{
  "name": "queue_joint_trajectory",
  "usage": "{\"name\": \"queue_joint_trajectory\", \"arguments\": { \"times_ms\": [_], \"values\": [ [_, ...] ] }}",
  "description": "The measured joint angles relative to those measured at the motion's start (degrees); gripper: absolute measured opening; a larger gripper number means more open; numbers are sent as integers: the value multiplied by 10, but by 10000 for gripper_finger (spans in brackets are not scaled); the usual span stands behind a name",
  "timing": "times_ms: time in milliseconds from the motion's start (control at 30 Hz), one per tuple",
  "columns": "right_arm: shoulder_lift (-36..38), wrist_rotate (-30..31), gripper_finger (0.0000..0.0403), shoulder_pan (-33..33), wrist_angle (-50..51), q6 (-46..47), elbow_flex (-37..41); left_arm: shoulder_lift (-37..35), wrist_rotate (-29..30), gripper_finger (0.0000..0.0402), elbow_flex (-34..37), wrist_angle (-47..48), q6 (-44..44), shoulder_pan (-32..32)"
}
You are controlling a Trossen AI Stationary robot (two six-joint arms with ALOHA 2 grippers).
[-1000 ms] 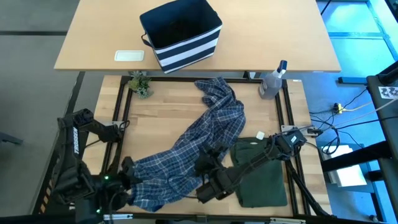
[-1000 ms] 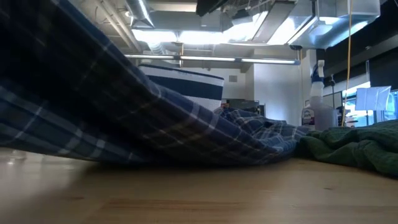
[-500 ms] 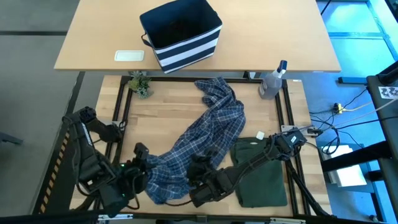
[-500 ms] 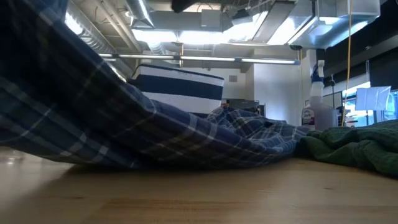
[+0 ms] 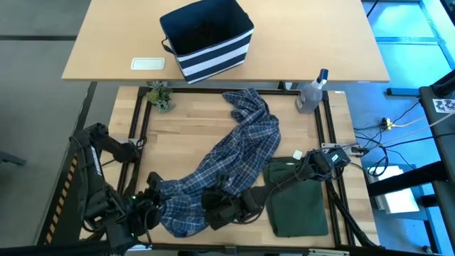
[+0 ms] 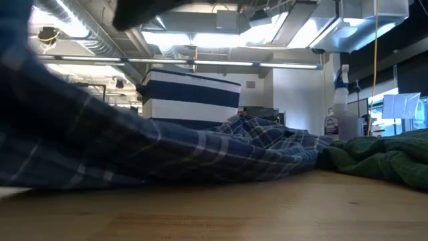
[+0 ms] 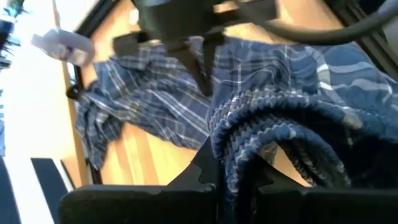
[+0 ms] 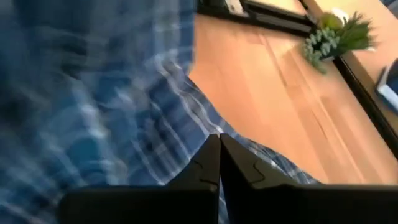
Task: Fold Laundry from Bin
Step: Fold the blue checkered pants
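Cloth fills the desk's near half. At the near-left corner the left gripper (image 5: 158, 201) is clamped tight on a bunched hem of the plaid shirt (image 5: 238, 142), which trails diagonally toward the far edge. Just beside it, the right gripper (image 5: 213, 211) has its fingers pressed together on nothing, above the shirt. Nearer the right edge lies the olive garment (image 5: 298, 206), folded. The shirt looks light, limp and prone to sag, so hems or corners seem best to pinch.
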State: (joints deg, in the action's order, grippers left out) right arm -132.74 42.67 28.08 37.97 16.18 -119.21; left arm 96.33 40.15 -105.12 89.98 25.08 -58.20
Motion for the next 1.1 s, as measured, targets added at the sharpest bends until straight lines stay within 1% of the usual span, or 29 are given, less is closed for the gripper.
{"name": "queue_joint_trajectory", "arguments": {
  "times_ms": [100, 167, 267, 333, 367, 467, 533, 600, 667, 767, 867, 933, 1100],
  "values": [
    [21, -15, 5, -4, -59, -1, 62, 0, -27, 5, 35, 0, 28, -6],
    [51, -30, 5, -8, -127, -8, 123, 0, -34, 5, 55, 0, 50, -10],
    [114, -70, 5, -14, -295, -37, 250, 0, -39, 5, 76, 0, 79, -12],
    [154, -110, 5, -23, -421, -47, 348, 0, -39, 5, 82, 1, 89, -12],
    [172, -120, 5, -29, -468, -48, 397, 0, -39, 5, 82, 0, 91, -12],
    [214, -123, 5, -48, -589, -16, 527, 0, -39, 5, 82, 0, 90, 0],
    [238, -118, 5, -59, -646, 10, 595, 0, -39, 5, 82, 0, 77, 14],
    [256, -98, 5, -69, -652, 54, 644, 0, -39, 5, 82, 0, 56, 31],
    [260, -75, 5, -82, -631, 97, 676, 0, -39, 5, 82, 0, 33, 51],
    [257, -73, 5, -113, -584, 133, 690, 0, -34, 5, 71, 1, 2, 83],
    [252, -75, 5, -146, -566, 148, 687, 0, -25, 5, 45, 1, -30, 106],
    [249, -87, 5, -170, -563, 149, 688, 0, -15, 5, 22, 0, -53, 114],
    [241, -144, 5, -230, -566, 149, 687, 0, 12, 5, -52, 0, -136, 126]
  ]
}}
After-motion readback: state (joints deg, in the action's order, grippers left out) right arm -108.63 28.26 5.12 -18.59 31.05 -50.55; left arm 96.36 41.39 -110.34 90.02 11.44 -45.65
